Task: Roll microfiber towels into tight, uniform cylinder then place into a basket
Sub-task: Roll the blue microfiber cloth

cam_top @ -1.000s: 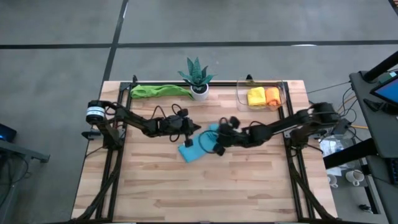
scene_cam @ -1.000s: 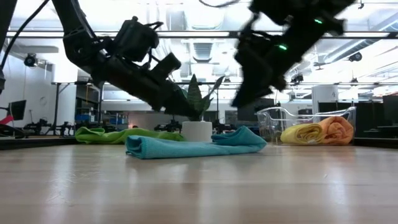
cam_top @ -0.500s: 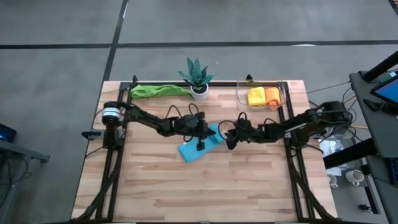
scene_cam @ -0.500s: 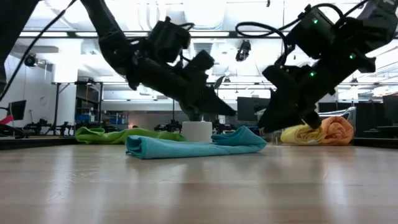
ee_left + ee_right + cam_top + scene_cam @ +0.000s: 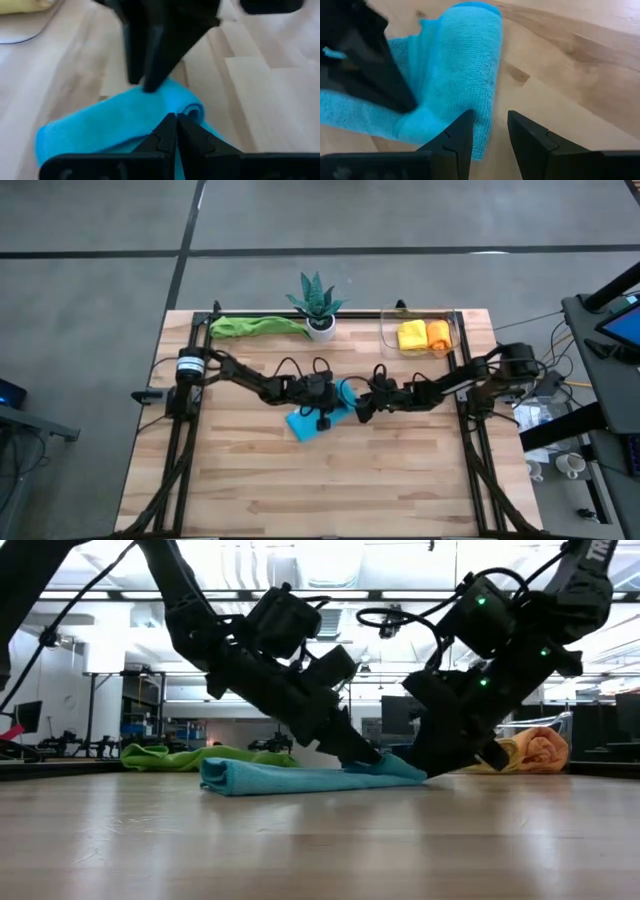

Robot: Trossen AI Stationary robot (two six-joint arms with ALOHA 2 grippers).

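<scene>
A light blue microfiber towel point(image 5: 308, 423) lies partly rolled as a slanting strip at the table's middle, its rolled end point(image 5: 192, 107) toward the right. My left gripper point(image 5: 338, 394) is shut, with its tips down on the towel. My right gripper point(image 5: 490, 131) stands open at the towel's right end, reaching in from the right. A green towel point(image 5: 255, 326) lies loose at the far left edge. The clear basket point(image 5: 452, 330) at the far right holds a yellow roll point(image 5: 411, 335) and an orange roll point(image 5: 438, 333). My left gripper presses its shut fingertips point(image 5: 172, 122) down on the blue towel's top, close to the rolled end point(image 5: 395, 766). It slants down from the table's left. The towel lies flat on the table under it. My right gripper has one fingertip point(image 5: 462, 131) on the towel's right edge point(image 5: 481, 142); the other point(image 5: 522, 131) stands over bare wood. It slants down from the table's right.
A spiky green plant in a white pot point(image 5: 318, 308) stands at the far edge between the green towel and the basket. Bare wood point(image 5: 330, 490) stretches over the table's near half. Dark frame posts run along both sides.
My left gripper has gone toward the table's right and down, along the blue towel, until its shut tips rest on it. My right gripper has come down from above to the towel's right end and has rolled its wrist. The towel has stayed in place.
</scene>
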